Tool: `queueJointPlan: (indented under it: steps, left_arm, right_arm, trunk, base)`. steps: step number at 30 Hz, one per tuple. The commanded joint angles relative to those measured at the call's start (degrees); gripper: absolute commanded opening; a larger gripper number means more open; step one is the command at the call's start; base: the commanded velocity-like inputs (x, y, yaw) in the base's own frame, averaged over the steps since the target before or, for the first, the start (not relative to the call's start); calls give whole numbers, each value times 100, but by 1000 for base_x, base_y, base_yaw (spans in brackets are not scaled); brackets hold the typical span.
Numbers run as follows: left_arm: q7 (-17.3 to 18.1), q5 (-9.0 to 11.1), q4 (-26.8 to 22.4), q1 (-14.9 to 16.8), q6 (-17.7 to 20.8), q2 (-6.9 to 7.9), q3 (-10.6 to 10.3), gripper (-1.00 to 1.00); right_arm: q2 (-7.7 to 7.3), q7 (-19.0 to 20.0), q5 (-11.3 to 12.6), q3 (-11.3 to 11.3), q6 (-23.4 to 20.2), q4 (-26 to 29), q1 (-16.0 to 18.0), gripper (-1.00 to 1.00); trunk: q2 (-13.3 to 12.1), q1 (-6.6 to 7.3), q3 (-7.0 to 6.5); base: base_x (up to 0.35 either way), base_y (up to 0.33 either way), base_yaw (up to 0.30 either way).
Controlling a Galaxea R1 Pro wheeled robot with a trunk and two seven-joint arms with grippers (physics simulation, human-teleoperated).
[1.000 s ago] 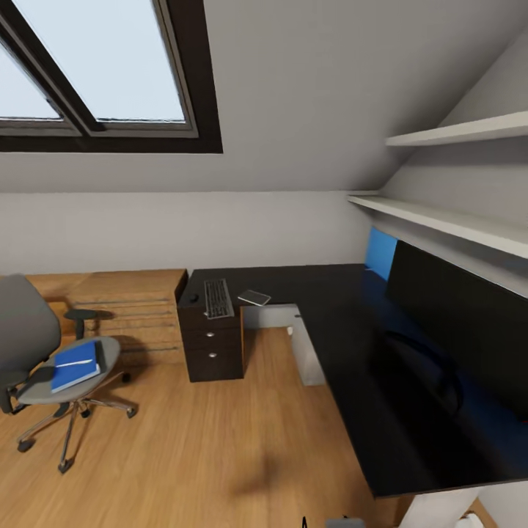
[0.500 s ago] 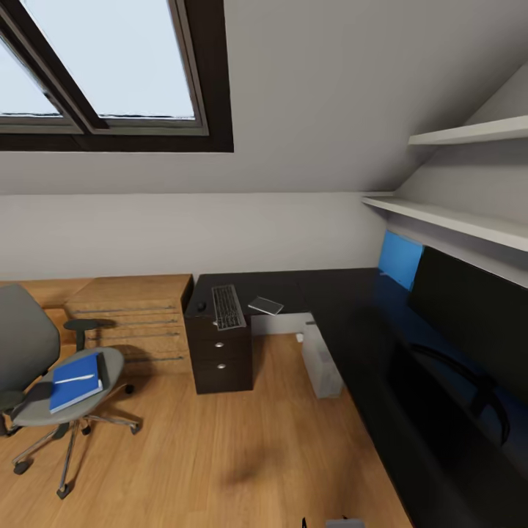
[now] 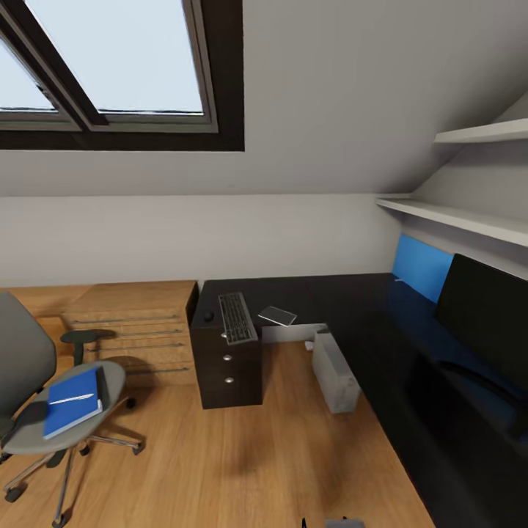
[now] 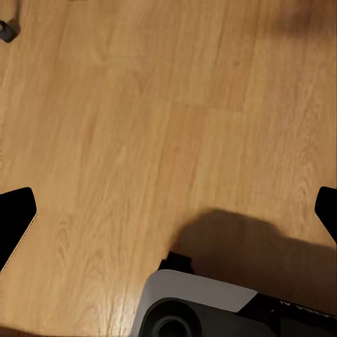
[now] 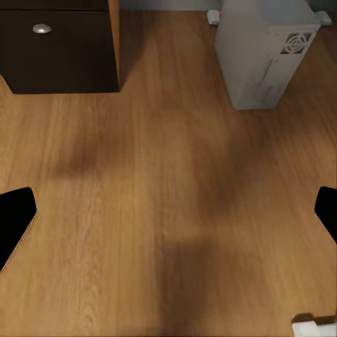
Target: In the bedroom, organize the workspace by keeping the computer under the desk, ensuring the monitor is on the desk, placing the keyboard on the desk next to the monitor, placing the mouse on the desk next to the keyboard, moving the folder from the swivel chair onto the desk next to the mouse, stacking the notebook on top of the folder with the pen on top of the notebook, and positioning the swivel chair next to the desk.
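The grey swivel chair stands at the left on the wood floor, apart from the desk. On its seat lies the blue folder with a thin white pen across it. The keyboard and the dark mouse lie on the desk's left end, beside a small flat grey item that may be the notebook. The monitor stands on the desk at the right. The computer sits on the floor under the desk. Both the left gripper and the right gripper are open over bare floor.
A low light-wood cabinet stands against the wall between chair and desk. Dark drawers sit under the desk's left end. White shelves run above the monitor. My own base shows in the left wrist view.
The whole head view has shifted, so the camera has moved: desk, drawers and computer sit further right and lower in the picture, and the computer shows more fully. The things themselves have not moved.
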State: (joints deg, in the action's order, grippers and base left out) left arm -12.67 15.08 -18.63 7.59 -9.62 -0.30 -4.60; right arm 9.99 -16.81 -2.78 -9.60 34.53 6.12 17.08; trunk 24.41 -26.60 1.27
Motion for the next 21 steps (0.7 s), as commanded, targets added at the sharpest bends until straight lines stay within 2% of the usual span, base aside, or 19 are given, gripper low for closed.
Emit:
queueJointPlan:
  steps: [1,21]
  left_arm:
    - [-34,54,4,5,-23,3,-49,100]
    - [-34,47,104,5,17,-11,-58,100]
  right_arm:
    - [1,-60,-29,-34,1,-6,6,100]
    - [1,-68,-17,-34,1,-6,6,100]
  trunk:
    - [12,-6,13]
    - [12,-6,13]
  base:
    - [302,189,0]
    - [312,165,0]
